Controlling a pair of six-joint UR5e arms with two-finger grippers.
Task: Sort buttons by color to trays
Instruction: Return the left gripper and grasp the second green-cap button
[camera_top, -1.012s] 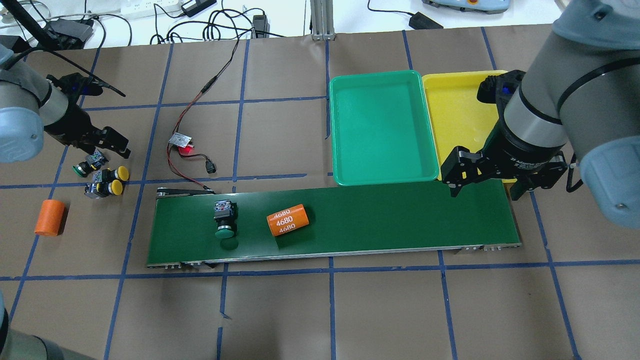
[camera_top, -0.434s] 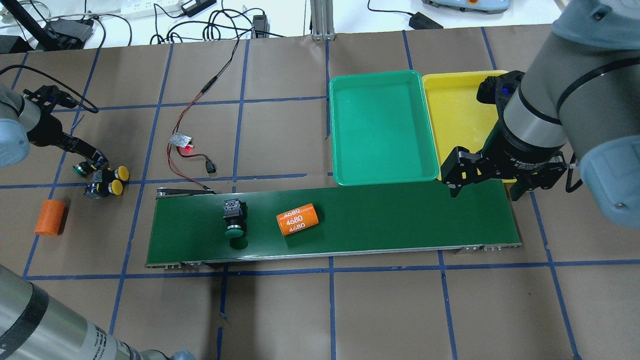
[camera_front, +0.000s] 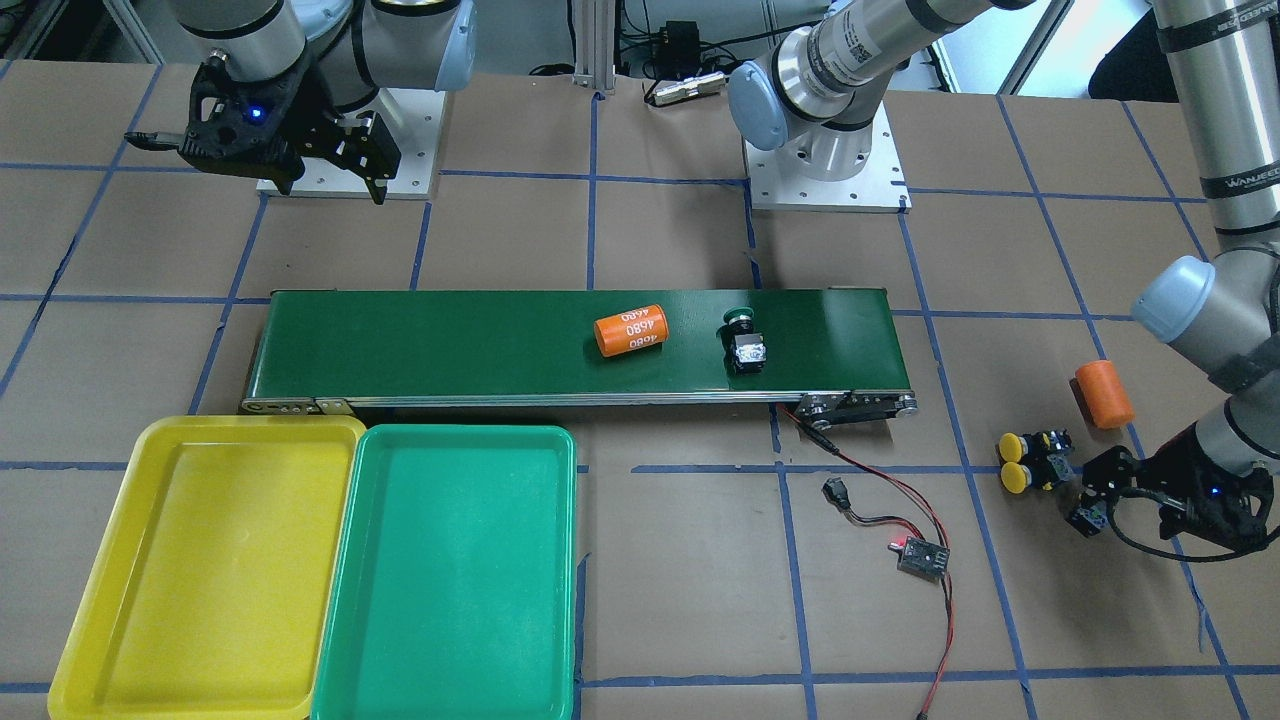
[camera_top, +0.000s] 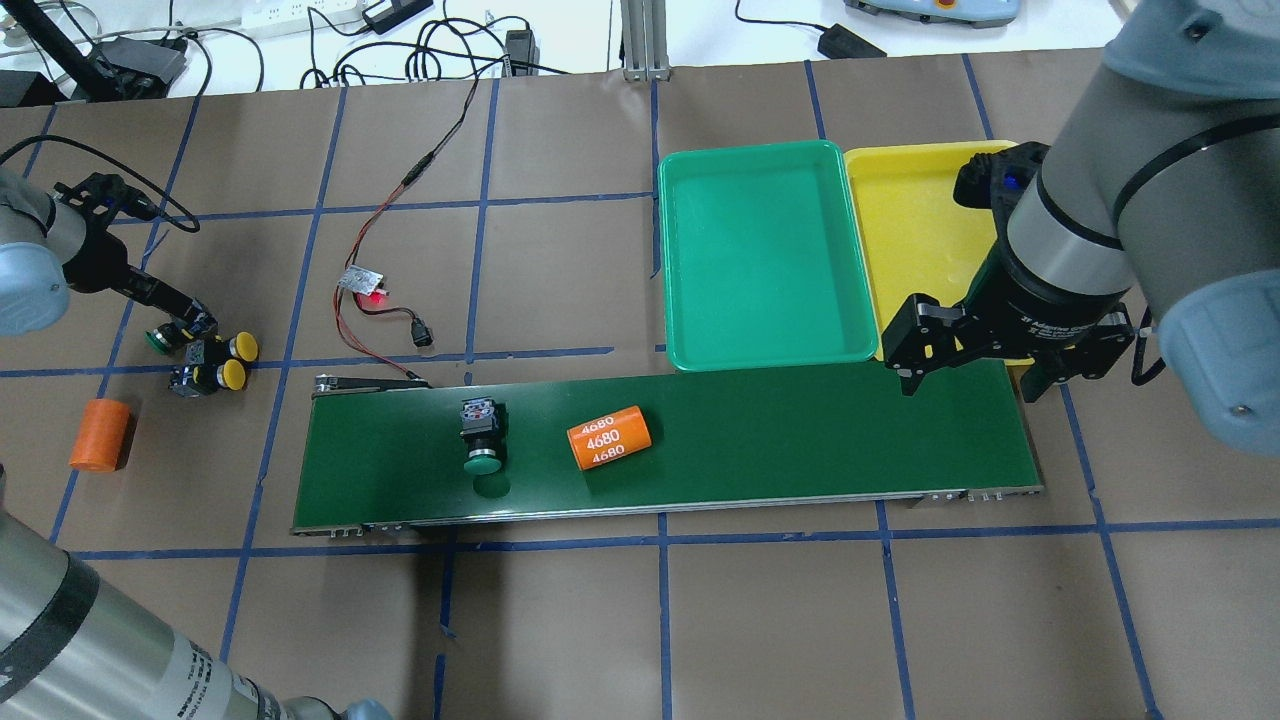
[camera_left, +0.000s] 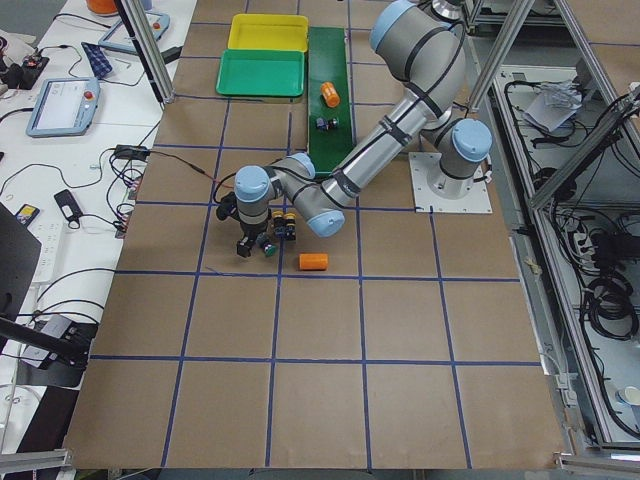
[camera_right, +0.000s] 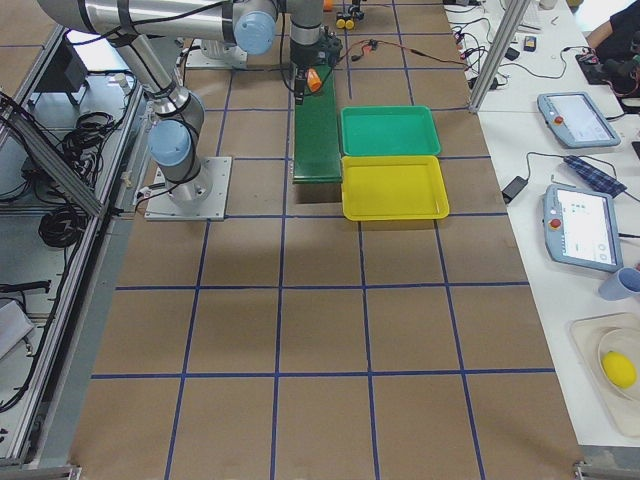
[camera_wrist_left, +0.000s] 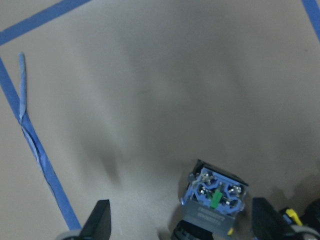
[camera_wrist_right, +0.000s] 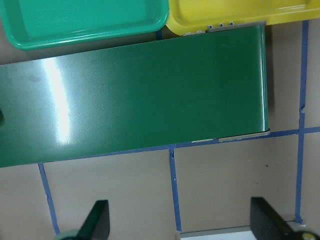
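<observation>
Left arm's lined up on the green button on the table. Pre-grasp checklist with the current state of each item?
1. left gripper open: ok.
2. green button between its fingers, off-centre toward one side: ok.
3. Finger clearance from the yellow buttons alongside: cannot tell.
4. right gripper open, hovering over the tray end of the conveyor belt: ok.
5. green tray and yellow tray hold nothing: ok.

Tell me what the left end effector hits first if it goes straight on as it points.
Probably the green-capped push-button with a black blocky body, which lies just ahead between the open fingers of the left end effector; how near is unclear.
</observation>
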